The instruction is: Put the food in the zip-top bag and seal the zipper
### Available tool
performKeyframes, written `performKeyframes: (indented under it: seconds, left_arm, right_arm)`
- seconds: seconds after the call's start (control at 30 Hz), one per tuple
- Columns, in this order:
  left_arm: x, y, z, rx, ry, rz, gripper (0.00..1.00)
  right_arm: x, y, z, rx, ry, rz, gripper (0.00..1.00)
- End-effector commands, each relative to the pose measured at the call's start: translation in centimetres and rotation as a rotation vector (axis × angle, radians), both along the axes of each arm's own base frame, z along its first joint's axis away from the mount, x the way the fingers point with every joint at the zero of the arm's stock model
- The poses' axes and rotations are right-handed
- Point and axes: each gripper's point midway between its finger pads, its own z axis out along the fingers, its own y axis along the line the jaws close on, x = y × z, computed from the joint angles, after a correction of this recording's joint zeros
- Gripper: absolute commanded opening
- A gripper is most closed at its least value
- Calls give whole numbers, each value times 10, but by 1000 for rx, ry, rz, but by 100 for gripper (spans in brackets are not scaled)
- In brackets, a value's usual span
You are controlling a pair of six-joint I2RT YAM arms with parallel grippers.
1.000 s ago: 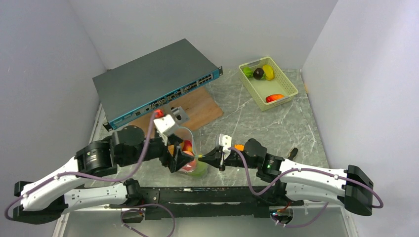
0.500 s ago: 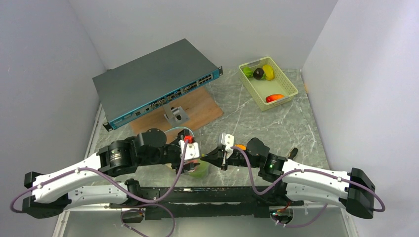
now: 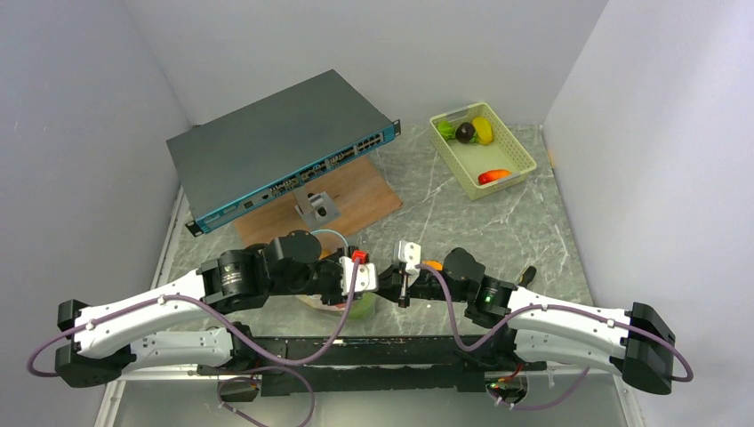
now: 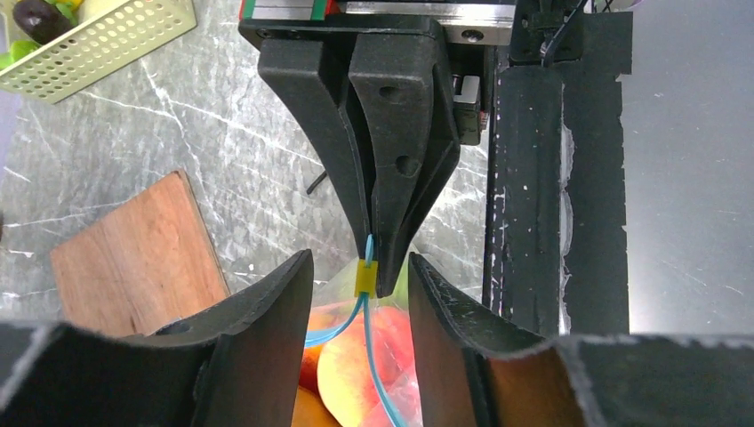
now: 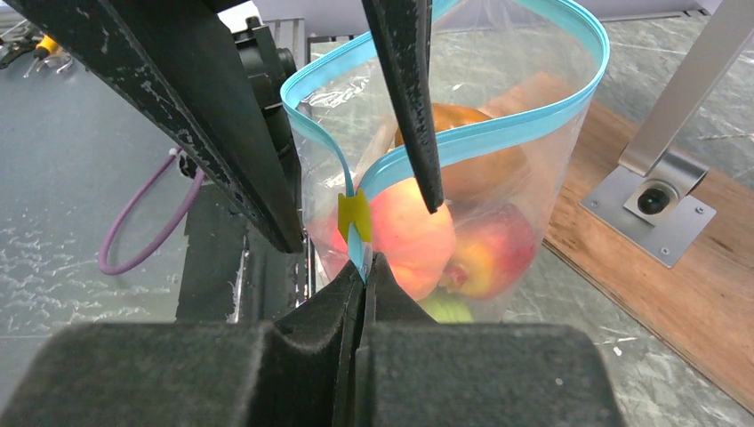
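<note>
Right wrist: one zip-top bag (image 5: 556,84), two peaches (image 5: 405,233) visible inside.

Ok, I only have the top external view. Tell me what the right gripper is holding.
Observer: The right gripper is shut on the end of the zipper, right beside its yellow clip.
Operator: Report whether the zipper is closed.
Observer: No, its two teal strips form a wide loop above the peaches.
Operator: Now the left gripper.
Observer: The left gripper is open, one finger either side of the strips by the clip.
</note>
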Motion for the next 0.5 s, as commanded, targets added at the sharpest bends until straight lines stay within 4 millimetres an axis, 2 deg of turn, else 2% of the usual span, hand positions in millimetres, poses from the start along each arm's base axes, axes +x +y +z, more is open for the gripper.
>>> performKeyframes:
  seconds: [0.0,0.1,0.47]
  left_arm:
    - [-5,-7,3,-25,4,-37,46]
    - [-6,-7,1,-11,14,-34,39]
    - [-9,-1,-1,-6,34,-29,24]
  right_arm:
    - [-3,3,32,78,-29,23,0]
    - [-4,3,31,74,-28,28,0]
    - [-4,2,34,76,-32,25,0]
